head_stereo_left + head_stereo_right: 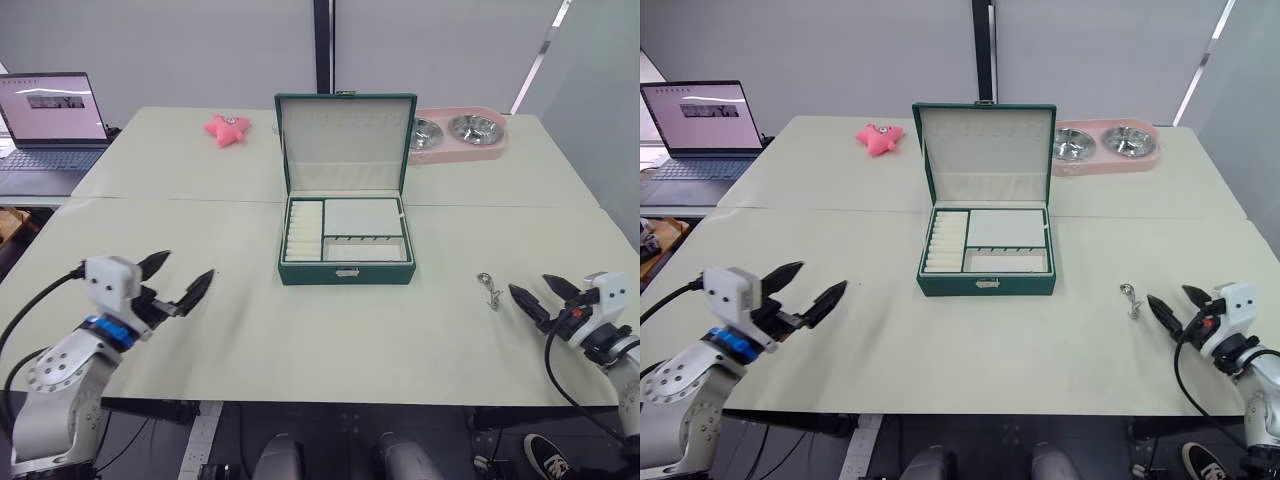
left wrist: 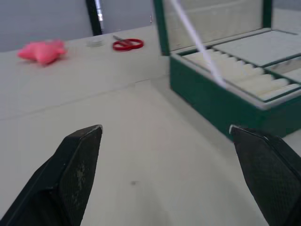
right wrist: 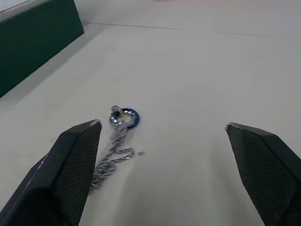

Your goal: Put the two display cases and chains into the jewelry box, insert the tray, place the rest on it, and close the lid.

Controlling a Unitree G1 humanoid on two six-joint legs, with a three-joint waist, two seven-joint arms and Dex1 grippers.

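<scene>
At lower left of the head view, the left gripper hovers over the table with its black fingers spread wide. At centre frame, the jewelry box stands open, the lid upright and the tray seated inside. Right of the box, a chain lies on the tabletop. At lower right, the right gripper sits just beside the chain, fingers apart.

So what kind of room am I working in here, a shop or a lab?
Probably an office or lab test space, not a shop: pale work tables pushed together, an open laptop at the far left, plain partition walls behind, and unrelated props such as a pink pet feeder beside the jewelry box.
</scene>
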